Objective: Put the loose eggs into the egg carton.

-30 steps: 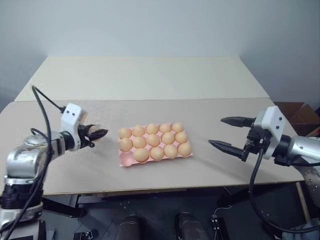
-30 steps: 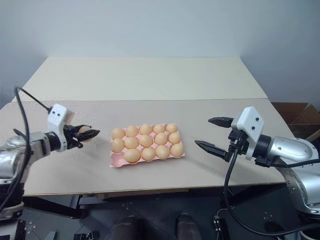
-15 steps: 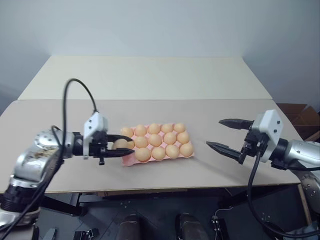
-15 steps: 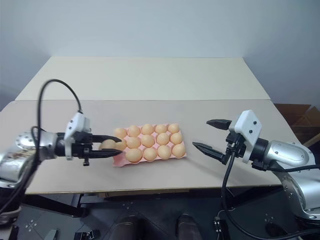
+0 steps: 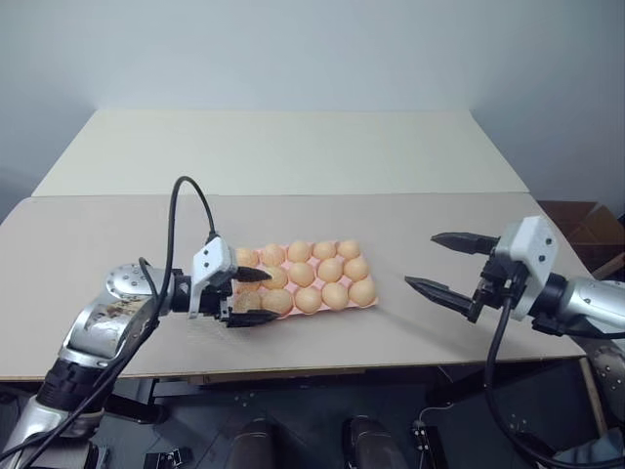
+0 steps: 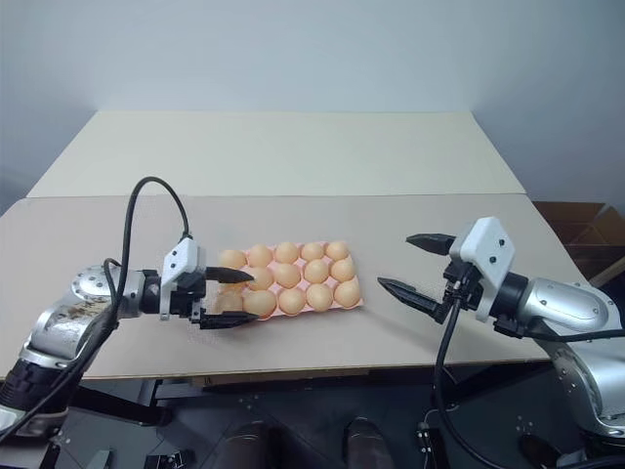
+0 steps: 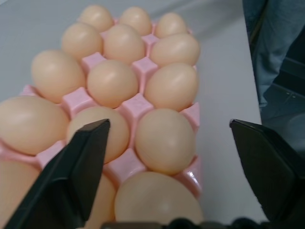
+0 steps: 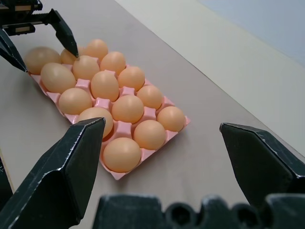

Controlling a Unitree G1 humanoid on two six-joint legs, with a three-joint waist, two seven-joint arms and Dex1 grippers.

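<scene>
Fingers of the left gripper (image 5: 251, 296) stand spread around the egg carton's (image 5: 369, 304) near-left corner cup, an egg (image 8: 42, 58) between them, released. Right gripper (image 5: 439, 263) hangs open, well apart. Every visible cup looks filled; no loose eggs on the table (image 5: 117, 234), so seemingly done.

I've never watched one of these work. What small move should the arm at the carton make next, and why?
Probably draw the left tool straight back from the egg carton. Its fingers stand open around the last egg, which sits in the corner cup, and every cup looks filled.
</scene>
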